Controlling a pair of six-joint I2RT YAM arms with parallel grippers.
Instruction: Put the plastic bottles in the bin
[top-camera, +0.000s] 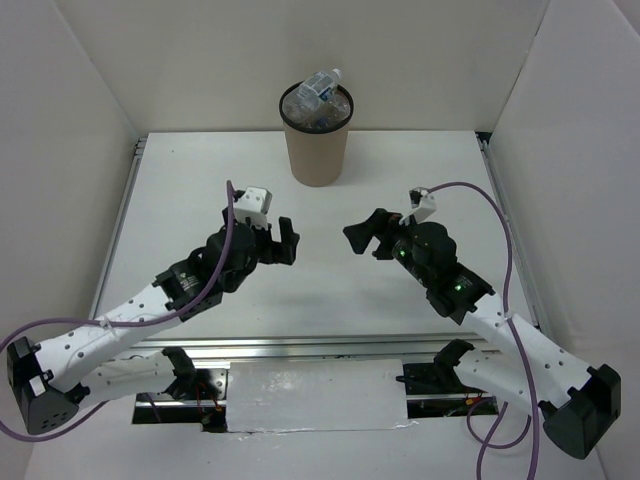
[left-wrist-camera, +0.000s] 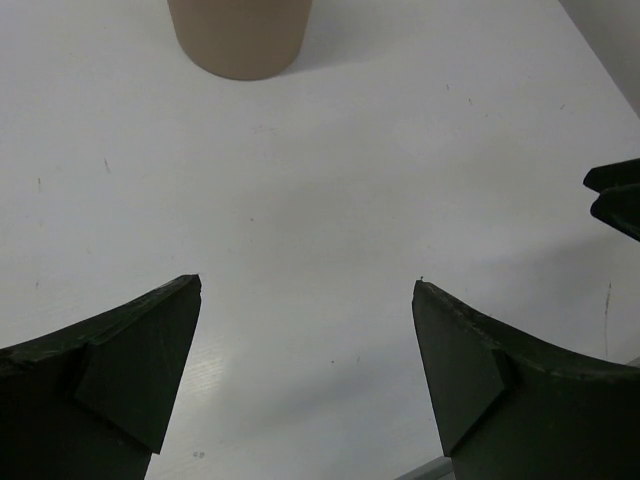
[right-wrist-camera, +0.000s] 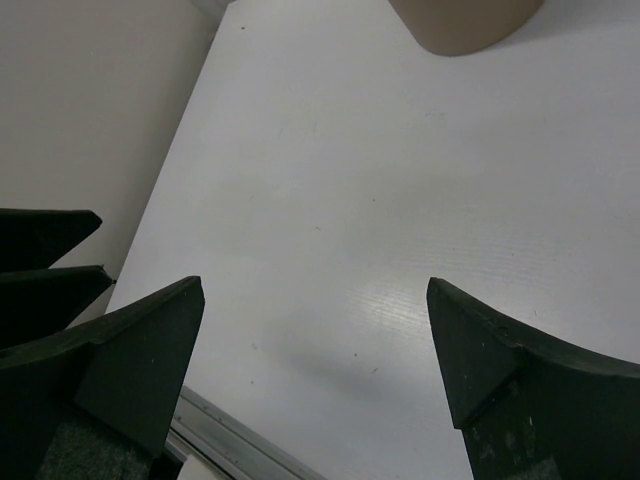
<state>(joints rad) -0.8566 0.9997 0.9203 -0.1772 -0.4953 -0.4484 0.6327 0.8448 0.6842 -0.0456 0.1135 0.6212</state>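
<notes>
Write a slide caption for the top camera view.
Brown bin full of plastic bottles; left claw and right claw open and empty.

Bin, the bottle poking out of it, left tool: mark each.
bin (top-camera: 316, 150), top external view, bare brown side wall.
bottle (top-camera: 319, 87), top external view, clear body above the rim.
left tool (left-wrist-camera: 307, 283), left wrist view, midway between its open fingertips.

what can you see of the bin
The bin is a tall brown tapered cylinder, wider at the top, like a giant paper cup. It looks matte and cardboard-like, with a thin black rim. It stands upright on the white table, at the far side and about midway across. It is full of clear crinkly bottles, and one with a blue label pokes above the rim. Only the table and the bottles touch it.
</notes>
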